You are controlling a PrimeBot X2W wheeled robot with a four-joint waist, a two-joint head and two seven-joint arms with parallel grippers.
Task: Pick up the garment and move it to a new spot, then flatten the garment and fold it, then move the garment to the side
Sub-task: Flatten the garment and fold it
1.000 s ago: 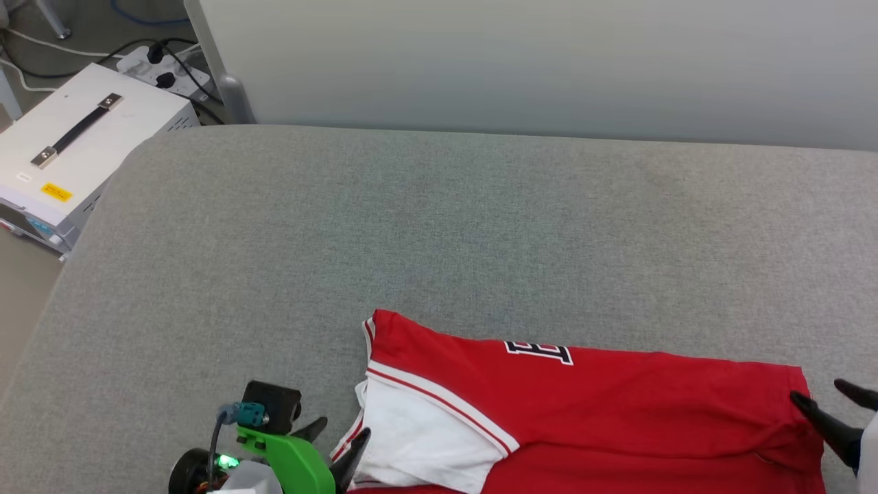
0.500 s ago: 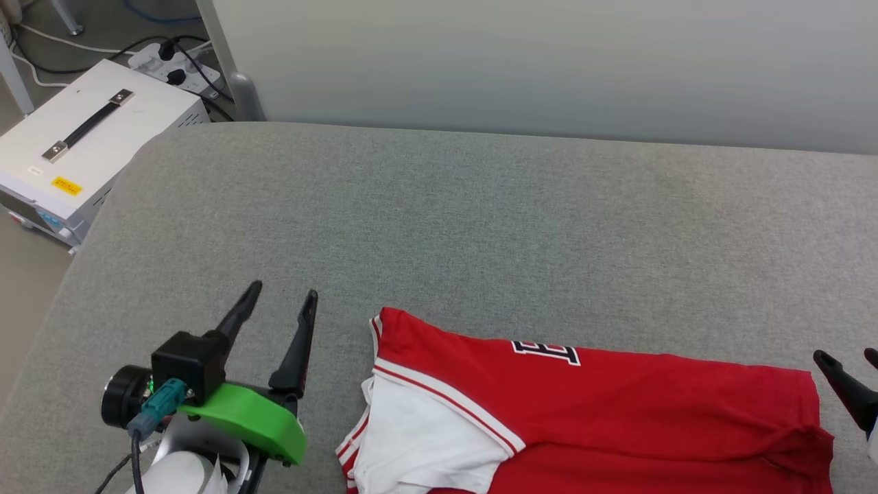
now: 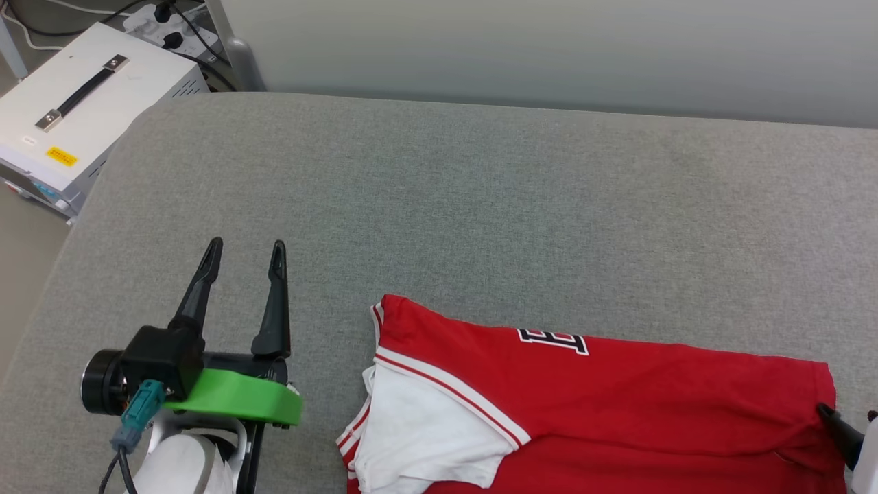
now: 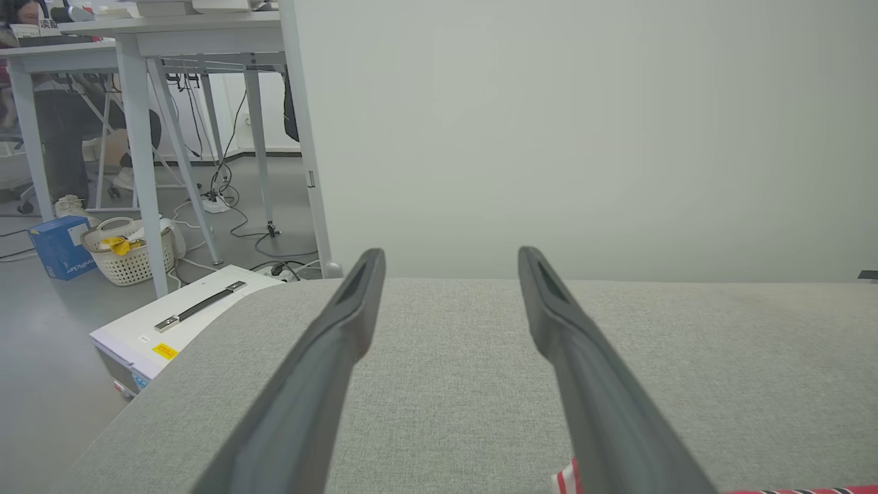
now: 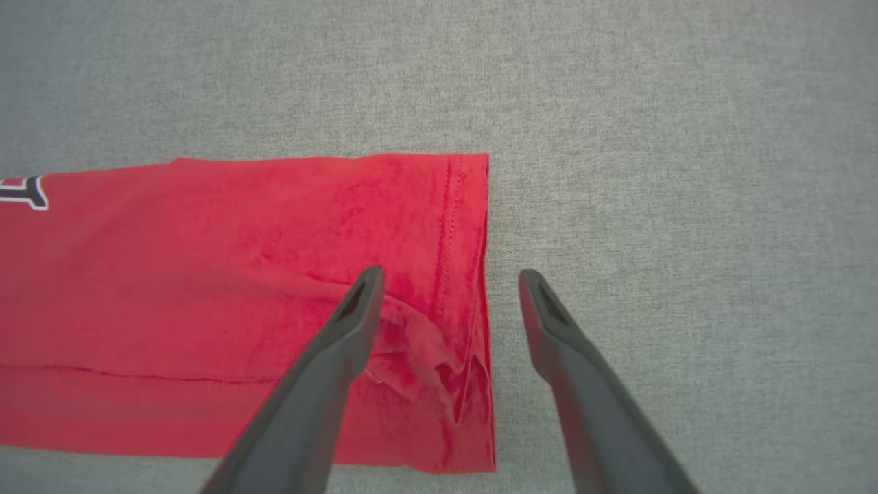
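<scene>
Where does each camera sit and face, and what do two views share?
Head view: from the head, down at the garment on grey surface; open left gripper lower left.
Left wrist view: level along its fingers toward a pale wall.
Right wrist view: straight down past the open right gripper onto the garment's hem.
Shared: head and left wrist show the white box.

This looks like a robotics lab set up in an open office. The grey fabric-covered surface (image 3: 480,206) stands against a pale partition panel (image 4: 583,123). On the floor at its far left sits a white equipment case (image 3: 89,116) with a black carry handle and a yellow label, beside a loaded power strip (image 3: 152,20). Farther left, grey metal-legged desks (image 4: 171,31) stand over trailing cables (image 4: 230,202), a white basket (image 4: 127,257) and a blue carton (image 4: 58,247). A person (image 4: 55,137) sits at one.
</scene>
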